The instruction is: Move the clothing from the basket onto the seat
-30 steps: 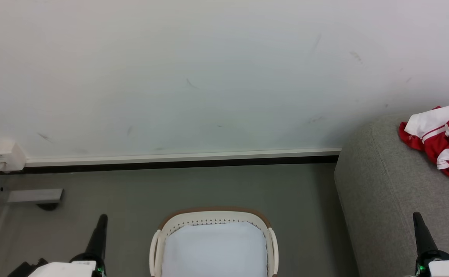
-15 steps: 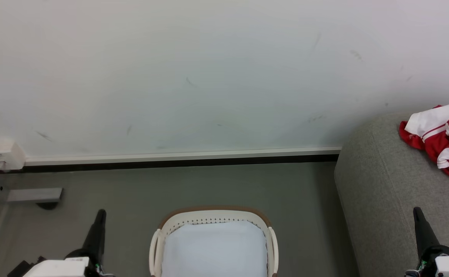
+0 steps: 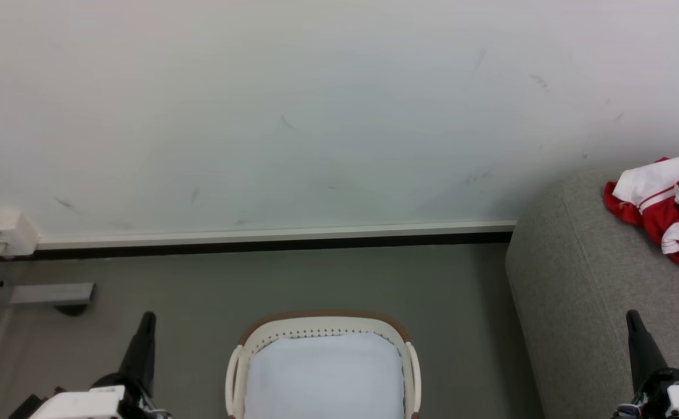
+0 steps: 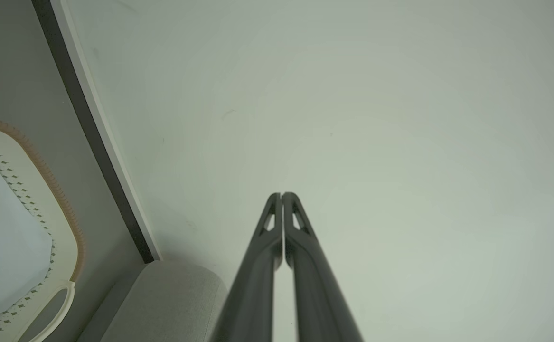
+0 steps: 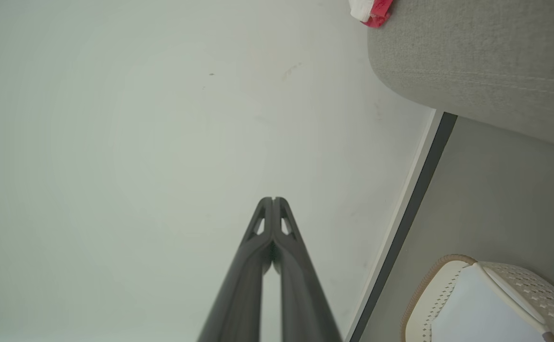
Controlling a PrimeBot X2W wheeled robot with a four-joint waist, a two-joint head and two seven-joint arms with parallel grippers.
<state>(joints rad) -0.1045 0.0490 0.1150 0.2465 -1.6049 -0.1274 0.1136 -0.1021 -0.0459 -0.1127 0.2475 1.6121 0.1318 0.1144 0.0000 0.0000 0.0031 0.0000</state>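
clothing (image 3: pixel 668 203) — cut by right edge | basket (image 3: pixel 323 326) — near half below frame | seat (image 3: pixel 572 302) runs off right and bottom edges

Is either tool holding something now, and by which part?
Nothing: left tool and right tool are shut, empty; the clothing lies on the seat.

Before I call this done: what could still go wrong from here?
1. The basket is cut off at its near end in the head view, so a garment could lie there unseen.
2. The clothing sits bunched near the wall-side edge of the seat and might slide off.
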